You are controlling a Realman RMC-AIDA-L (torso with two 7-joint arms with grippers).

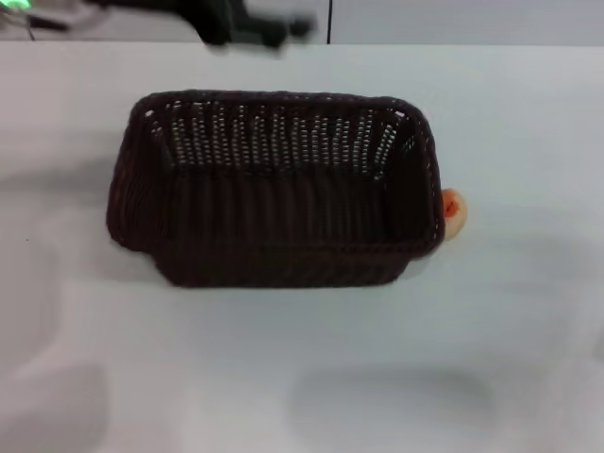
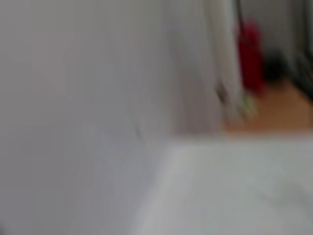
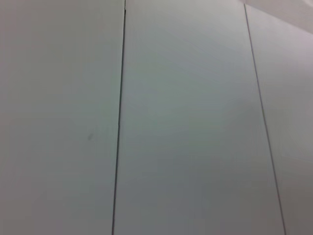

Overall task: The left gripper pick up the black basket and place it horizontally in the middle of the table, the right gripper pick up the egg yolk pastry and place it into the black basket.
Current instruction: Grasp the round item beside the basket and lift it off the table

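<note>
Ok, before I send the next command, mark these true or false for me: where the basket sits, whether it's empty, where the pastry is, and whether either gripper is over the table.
1. The black basket stands upright on the table, long side across the head view. True.
2. The egg yolk pastry lies inside the basket. False: it is on the table outside the basket's right end wall, partly hidden by the rim.
3. The basket is empty. True: only its woven floor and walls show.
4. The right gripper is closed on the pastry. False: no gripper is near it; the right wrist view shows only a pale panelled surface.
5. The left gripper is holding the basket rim. False: nothing grips the basket, and the gripper at the top edge of the head view is away from it.
</note>
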